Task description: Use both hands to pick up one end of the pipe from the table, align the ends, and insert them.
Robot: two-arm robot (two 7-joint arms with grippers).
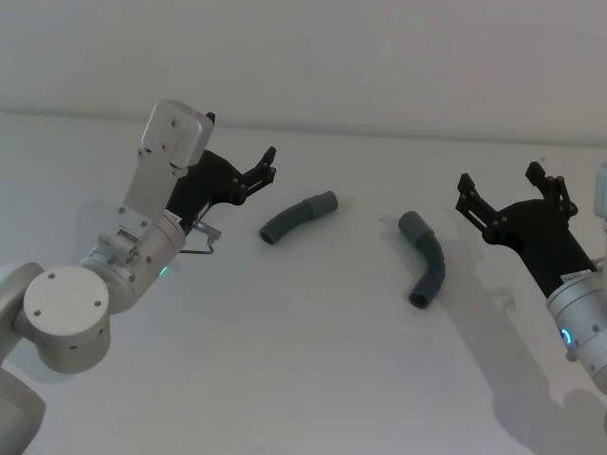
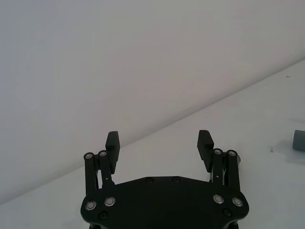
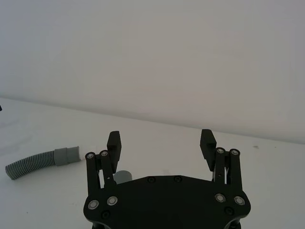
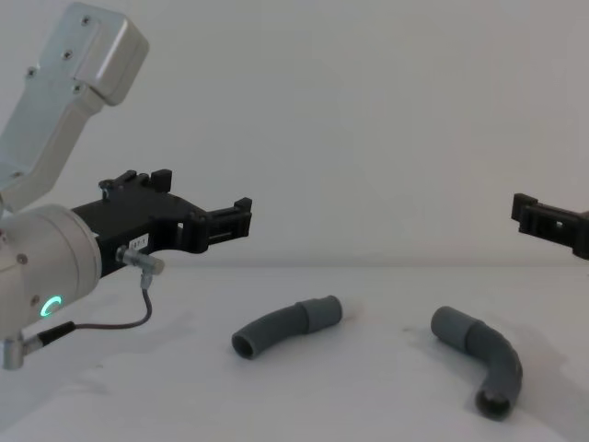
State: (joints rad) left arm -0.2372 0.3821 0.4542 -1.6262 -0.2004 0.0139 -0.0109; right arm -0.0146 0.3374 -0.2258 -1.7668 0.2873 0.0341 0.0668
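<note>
Left tool, right tool agape — ribbed pipe between.

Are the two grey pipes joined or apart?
Apart: curved ribbed dark grey pipe and elbow-bent grey pipe lie on the white table, gap between them.

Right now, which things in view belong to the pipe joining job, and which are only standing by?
Job: ribbed pipe, elbow pipe, left gripper and right gripper, both open, table.
Not the job: wall behind, thin cable on the left arm.
</note>
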